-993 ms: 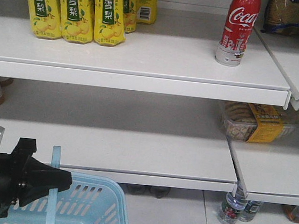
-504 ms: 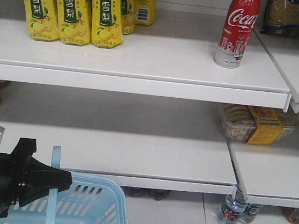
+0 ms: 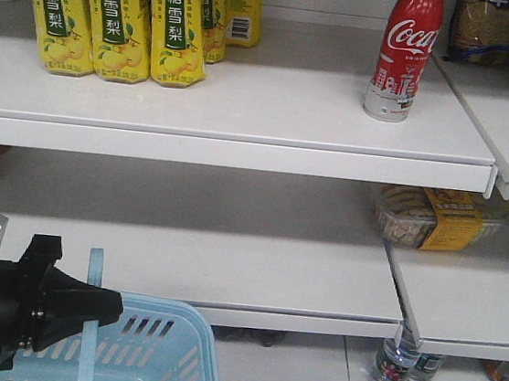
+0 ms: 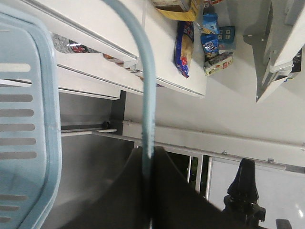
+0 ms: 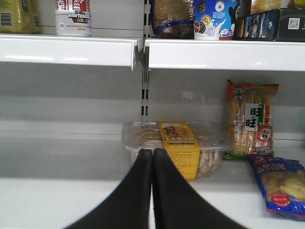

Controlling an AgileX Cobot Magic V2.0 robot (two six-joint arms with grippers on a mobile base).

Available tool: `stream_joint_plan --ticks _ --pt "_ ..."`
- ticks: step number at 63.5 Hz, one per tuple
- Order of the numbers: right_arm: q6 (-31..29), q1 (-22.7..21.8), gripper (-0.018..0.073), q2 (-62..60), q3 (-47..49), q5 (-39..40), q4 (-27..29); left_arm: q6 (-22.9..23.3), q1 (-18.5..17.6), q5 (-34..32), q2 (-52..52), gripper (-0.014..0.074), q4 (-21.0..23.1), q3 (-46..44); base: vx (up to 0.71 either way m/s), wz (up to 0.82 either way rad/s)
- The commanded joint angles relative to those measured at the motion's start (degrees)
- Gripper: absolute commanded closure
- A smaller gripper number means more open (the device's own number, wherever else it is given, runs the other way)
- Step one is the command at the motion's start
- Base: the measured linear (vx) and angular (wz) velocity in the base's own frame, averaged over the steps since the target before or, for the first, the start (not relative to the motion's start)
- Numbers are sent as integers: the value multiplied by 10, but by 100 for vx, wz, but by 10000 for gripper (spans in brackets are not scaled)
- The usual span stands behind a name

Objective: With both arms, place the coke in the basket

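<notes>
The coke (image 3: 404,51), a slim red bottle with white script, stands upright on the top shelf at the right. Its silver-white base band (image 5: 73,18) shows at the top left of the right wrist view. The light-blue basket (image 3: 140,348) hangs at the lower left. My left gripper (image 3: 112,307) is shut on the basket's flat handle (image 4: 143,71), with the jaws pinching the strip (image 4: 148,155). My right gripper (image 5: 152,153) is shut with nothing in it, low in front of the middle shelf, well below the coke. It does not show in the front view.
Yellow pear-drink bottles (image 3: 118,14) stand at the top shelf's left. A clear biscuit box with a yellow label (image 5: 174,145) sits just beyond the right fingertips, with snack packs (image 5: 250,119) to its right. The top shelf's front lip (image 5: 66,51) overhangs the right gripper. Small bottles (image 3: 396,363) stand on the bottom shelf.
The shelves and their goods have slid slightly down and left in the front view. The left gripper and basket hold the same place in the frame.
</notes>
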State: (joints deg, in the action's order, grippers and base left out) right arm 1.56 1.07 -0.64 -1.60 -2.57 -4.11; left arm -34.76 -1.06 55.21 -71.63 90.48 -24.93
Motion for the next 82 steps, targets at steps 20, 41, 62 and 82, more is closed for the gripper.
stream_joint_plan --ticks 20,41,62,82 --pt "-2 -3 569 -7 -5 42 -2 -2 -1 33 13 603 43 -12 2 0" --pt "-2 -3 569 -7 -5 41 -2 -2 -1 33 13 603 43 -12 2 0" --pt "-2 -3 569 -7 -5 41 -2 -2 -1 33 13 603 43 -12 2 0" --pt "-2 -3 569 -7 -5 41 -2 -2 -1 33 13 603 43 -12 2 0"
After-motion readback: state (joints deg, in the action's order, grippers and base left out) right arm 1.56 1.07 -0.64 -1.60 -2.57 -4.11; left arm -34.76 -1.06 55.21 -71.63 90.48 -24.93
